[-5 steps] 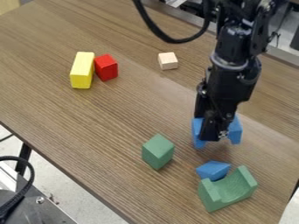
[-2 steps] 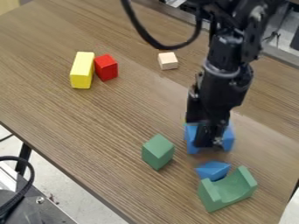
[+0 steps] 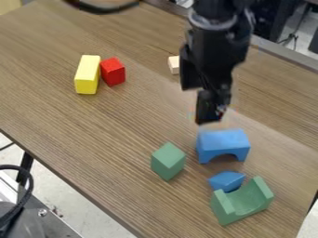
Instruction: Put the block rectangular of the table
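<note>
You are seeing the gripper (image 3: 200, 103) hanging above the table (image 3: 118, 135) with its fingers parted, apart from the blue arch (image 3: 222, 140). Near the arch, a green block (image 3: 168, 160) is sitting to the left, and a blue wedge (image 3: 227, 180) is lying just beside the green cradle (image 3: 245, 202). Farther back, a yellow block (image 3: 87, 75) is sitting beside a red block (image 3: 113, 72), and the arm (image 3: 214, 42) is partly hiding a pale block (image 3: 174, 65).

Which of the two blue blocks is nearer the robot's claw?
The larger blue block, with an arched cut-out, is nearer the gripper. The small blue block lies farther away, beside the curved green block.
</note>
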Robot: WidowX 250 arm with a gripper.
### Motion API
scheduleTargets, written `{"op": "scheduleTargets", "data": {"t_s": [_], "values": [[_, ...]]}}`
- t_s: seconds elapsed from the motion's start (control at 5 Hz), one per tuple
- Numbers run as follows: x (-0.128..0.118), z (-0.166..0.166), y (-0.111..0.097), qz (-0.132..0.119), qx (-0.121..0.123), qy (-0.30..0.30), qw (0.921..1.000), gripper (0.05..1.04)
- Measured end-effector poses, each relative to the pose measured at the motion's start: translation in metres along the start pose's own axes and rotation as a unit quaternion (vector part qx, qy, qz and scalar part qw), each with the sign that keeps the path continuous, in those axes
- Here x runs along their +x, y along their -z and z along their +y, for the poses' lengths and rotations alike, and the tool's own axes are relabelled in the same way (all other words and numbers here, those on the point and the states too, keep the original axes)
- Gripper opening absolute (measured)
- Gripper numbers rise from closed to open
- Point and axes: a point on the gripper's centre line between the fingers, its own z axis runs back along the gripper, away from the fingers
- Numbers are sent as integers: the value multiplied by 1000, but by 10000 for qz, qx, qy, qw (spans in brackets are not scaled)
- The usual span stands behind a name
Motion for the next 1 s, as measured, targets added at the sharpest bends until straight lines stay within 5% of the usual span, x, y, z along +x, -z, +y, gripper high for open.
{"op": "scheduleTargets", "data": {"t_s": [0.2, 0.6, 0.8, 1.0], "values": [[-21, 13, -25, -168, 218, -622, 9977, 999], [-48, 35, 15, 718, -259, -970, 9924, 999], [-50, 43, 38, 945, -616, -929, 9893, 999], [-49, 44, 42, 911, -679, -986, 9886, 999]]}}
